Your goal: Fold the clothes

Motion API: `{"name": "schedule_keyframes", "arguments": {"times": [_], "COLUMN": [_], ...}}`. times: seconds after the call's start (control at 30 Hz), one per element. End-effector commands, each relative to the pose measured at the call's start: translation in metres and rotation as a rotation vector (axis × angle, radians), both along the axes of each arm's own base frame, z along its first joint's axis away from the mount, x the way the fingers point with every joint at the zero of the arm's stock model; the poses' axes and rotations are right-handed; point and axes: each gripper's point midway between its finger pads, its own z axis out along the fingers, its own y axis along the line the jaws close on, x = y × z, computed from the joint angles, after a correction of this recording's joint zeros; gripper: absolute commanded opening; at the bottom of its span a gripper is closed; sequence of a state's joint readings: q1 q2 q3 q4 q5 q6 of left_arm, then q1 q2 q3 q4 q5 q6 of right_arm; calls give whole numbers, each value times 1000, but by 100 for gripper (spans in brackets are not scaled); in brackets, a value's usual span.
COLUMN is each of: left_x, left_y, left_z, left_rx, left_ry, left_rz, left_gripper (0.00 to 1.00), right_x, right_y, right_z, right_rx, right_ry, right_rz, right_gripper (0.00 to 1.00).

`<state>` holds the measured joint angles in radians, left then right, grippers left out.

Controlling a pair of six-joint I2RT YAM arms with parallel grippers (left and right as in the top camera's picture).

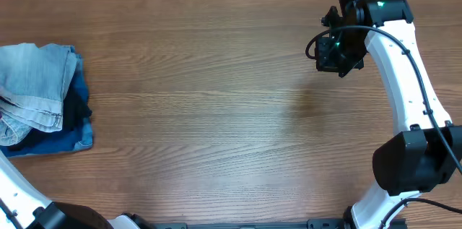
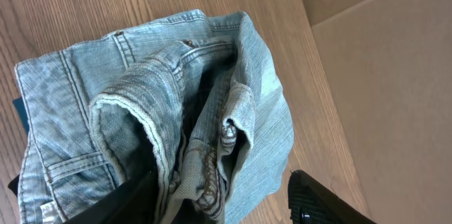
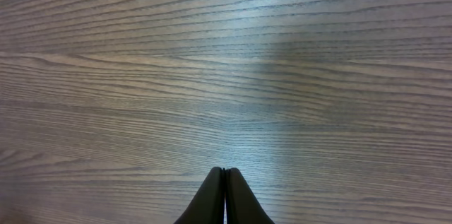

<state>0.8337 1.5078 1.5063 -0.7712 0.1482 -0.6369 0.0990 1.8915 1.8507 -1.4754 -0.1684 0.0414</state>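
Observation:
The pale light-blue denim shorts [image 1: 32, 88] lie crumpled on top of a pile at the table's left edge. In the left wrist view the shorts [image 2: 106, 97] fill the left and middle of the frame, with waistband, pocket and seams bunched up. My left gripper [image 2: 220, 185] is partly open, held above the shorts; it is out of the overhead view. My right gripper [image 1: 336, 48] is shut and empty, held over bare table at the far right, far from the shorts; its closed fingertips [image 3: 224, 181] show in the right wrist view.
Under the shorts lie a folded darker blue pair of jeans [image 1: 72, 139] and a black garment [image 1: 78, 105]. A tan wall or board [image 2: 381, 97] stands beside the table's edge in the left wrist view. The wooden table [image 1: 216, 113] spreads between the pile and the right arm.

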Motion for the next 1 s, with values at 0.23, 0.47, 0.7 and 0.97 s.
{"name": "schedule_keyframes", "arguments": {"times": [0.23,0.47,0.7,0.97], "left_x": [-1,0,-10,-27], "left_y": [5,6,15,-4], "left_z": [19,22,60,58], "left_rx": [40,62,165,118], "left_ry": [-25,-28,-90,-62], "left_rz": [12,0,24,-26], "left_gripper": [86,100,100,100], "right_x": [0,1,4,7], "right_y": [0,1,1,1], "right_z": [6,6,6,7], "right_rx": [0,3,5,6], "right_ry": [-21,-22,-35,-47], "right_rz": [4,4,4,4], "right_gripper": [6,9,11,13]}}
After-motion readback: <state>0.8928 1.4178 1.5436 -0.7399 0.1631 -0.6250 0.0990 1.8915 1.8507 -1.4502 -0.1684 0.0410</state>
